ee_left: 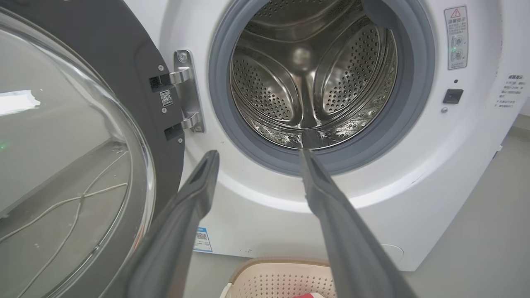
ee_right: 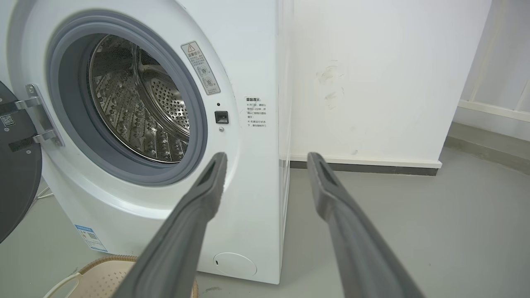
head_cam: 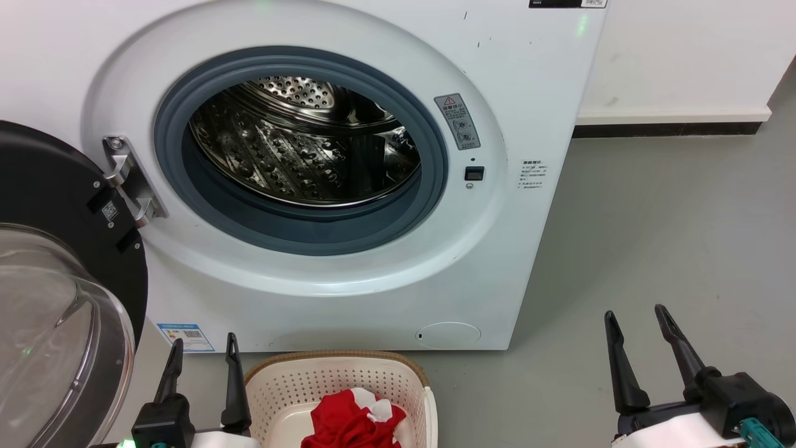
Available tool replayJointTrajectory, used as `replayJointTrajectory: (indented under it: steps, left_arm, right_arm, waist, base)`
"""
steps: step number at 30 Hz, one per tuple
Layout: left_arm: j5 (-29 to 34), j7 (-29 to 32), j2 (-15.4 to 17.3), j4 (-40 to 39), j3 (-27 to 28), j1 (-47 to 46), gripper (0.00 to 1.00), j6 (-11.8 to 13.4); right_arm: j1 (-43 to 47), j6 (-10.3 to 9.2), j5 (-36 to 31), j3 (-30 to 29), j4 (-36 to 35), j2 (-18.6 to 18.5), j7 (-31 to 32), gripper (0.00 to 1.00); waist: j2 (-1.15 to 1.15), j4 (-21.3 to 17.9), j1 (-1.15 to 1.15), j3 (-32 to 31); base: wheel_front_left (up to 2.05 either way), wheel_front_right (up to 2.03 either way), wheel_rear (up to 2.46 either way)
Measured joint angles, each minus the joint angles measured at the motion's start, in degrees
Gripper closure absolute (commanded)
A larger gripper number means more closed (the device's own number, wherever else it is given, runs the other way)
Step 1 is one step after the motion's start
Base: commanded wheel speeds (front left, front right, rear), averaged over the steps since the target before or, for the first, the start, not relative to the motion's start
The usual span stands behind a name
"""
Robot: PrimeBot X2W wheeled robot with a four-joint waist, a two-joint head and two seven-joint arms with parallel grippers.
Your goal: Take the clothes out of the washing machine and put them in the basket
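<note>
The white washing machine (head_cam: pixel 348 292) stands ahead with its black-framed glass door (head_cam: pixel 62 311) swung open to the left. Its steel drum (head_cam: pixel 305 143) shows bare metal, with no clothes visible inside. Red and white clothes (head_cam: pixel 351 420) lie in the cream basket (head_cam: pixel 280 386) on the floor in front of the machine. My left gripper (head_cam: pixel 202 348) is open just left of the basket, nothing between its fingers. My right gripper (head_cam: pixel 637 314) is open over the floor at the lower right. In the left wrist view my left gripper (ee_left: pixel 256 153) points at the porthole.
Grey floor (head_cam: pixel 671 236) stretches to the right of the machine, up to a white wall with a dark skirting (head_cam: pixel 665 129). The open door takes up the space at the left. A thin cable (ee_left: pixel 62 203) shows through the door glass.
</note>
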Motion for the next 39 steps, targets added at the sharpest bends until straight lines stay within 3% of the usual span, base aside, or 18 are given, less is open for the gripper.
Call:
replayJointTrajectory:
  steps: [2,3,9,39]
  left_arm:
    - [0.2,0.0,0.0,0.1,0.0,0.0,0.00,0.2]
    - [0.2,0.0,0.0,0.5,0.0,0.0,1.00,0.2]
    - [-0.6,0.9,-0.2,3.9,0.0,1.0,1.00,0.0]
    - [-32.3,8.2,-0.2,6.0,1.6,-3.0,1.00,-3.9]
  right_arm:
    - [0.0,0.00,0.0,0.0,0.1,0.0,0.0,0.00]
    - [0.1,0.00,0.0,0.0,0.5,0.0,0.1,1.00]
    - [1.1,0.00,1.0,0.1,3.4,0.0,0.5,1.00]
    - [-2.3,-0.01,34.1,-0.4,6.1,-1.2,6.4,1.00]
  waist:
    - [0.00,-0.1,0.00,0.1]
    - [0.00,-0.1,0.00,0.1]
    - [0.00,-0.1,0.00,0.1]
    - [0.00,0.3,0.00,0.2]
  base:
    - [0.00,0.00,0.00]
    - [0.00,0.00,0.00]
    - [0.00,0.00,0.00]
    - [0.00,0.00,0.00]
